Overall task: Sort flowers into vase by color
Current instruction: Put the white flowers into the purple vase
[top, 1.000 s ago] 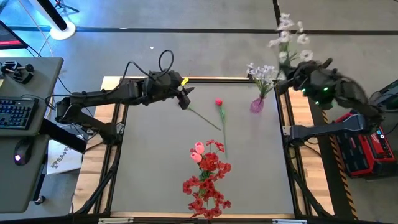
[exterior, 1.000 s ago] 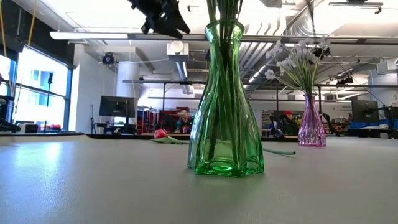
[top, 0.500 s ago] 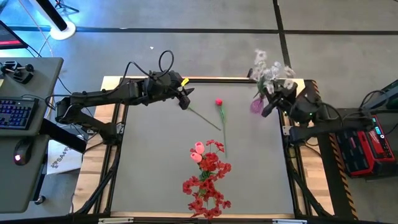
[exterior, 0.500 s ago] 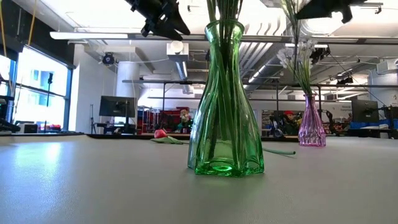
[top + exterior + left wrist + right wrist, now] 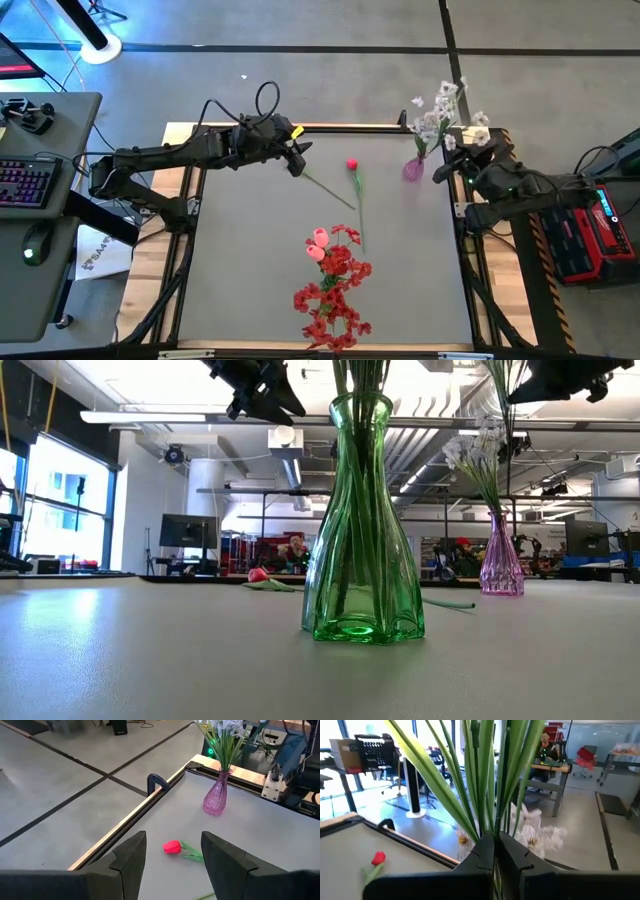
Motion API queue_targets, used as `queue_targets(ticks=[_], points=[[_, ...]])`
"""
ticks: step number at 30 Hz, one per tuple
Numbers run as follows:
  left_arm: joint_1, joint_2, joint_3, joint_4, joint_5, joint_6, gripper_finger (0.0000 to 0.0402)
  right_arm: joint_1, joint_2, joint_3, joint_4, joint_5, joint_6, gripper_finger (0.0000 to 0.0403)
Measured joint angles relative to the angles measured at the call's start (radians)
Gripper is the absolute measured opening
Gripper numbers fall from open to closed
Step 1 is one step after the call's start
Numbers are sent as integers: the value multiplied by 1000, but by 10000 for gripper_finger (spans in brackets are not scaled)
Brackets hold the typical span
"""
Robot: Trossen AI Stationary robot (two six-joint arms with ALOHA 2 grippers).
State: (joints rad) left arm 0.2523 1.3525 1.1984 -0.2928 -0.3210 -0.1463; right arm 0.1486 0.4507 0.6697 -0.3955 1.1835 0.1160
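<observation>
**White spray on its way to the purple vase**

High view: the right claw (image 5: 462,160) sits just beside the purple vase (image 5: 413,169), on the side away from the surface's (image 5: 250,260) middle, pinching a white spray (image 5: 470,128) by its stems. More white flowers (image 5: 430,118) already stand in that vase. The left claw (image 5: 296,158) hangs over the far edge, well apart from the purple vase, fingers spread and empty. A red bud (image 5: 352,165) lies between that claw and the vase; the red and pink blooms (image 5: 335,275) stand well apart from it, toward the near edge.

Low view: those blooms' stems sit in a green vase (image 5: 360,530); the purple vase (image 5: 501,558) stands farther back with white blossoms (image 5: 470,450) above it.

Left wrist view: spread fingers (image 5: 127,857) frame the red bud (image 5: 172,847), with the purple vase (image 5: 216,800) beyond.

Right wrist view: pressed-together fingers (image 5: 487,851) clamp green stems (image 5: 485,775).

Judged step: delivering white flowers. Next, the stem ends must be lined up over the narrow neck and lowered before release.
</observation>
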Motion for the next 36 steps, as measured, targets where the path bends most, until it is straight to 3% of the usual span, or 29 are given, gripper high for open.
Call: queue_targets(ticks=[9, 18, 24, 29, 36], points=[[0, -1, 0, -2, 0, 0, 177, 0, 5, -14, -25, 26, 42, 0], [-3, -1, 0, -5, 1, 9, 177, -26, 6, -198, 353, 41, -99, 0], [-13, -1, 0, -37, 6, 9, 177, -31, 5, -186, 541, 38, -291, 0], [-13, -1, 0, -45, 6, 16, 177, -31, 5, -164, 526, 38, -332, 0], [-13, -1, 0, -44, 5, 19, 177, -61, 14, -179, 330, 36, -133, 0]])
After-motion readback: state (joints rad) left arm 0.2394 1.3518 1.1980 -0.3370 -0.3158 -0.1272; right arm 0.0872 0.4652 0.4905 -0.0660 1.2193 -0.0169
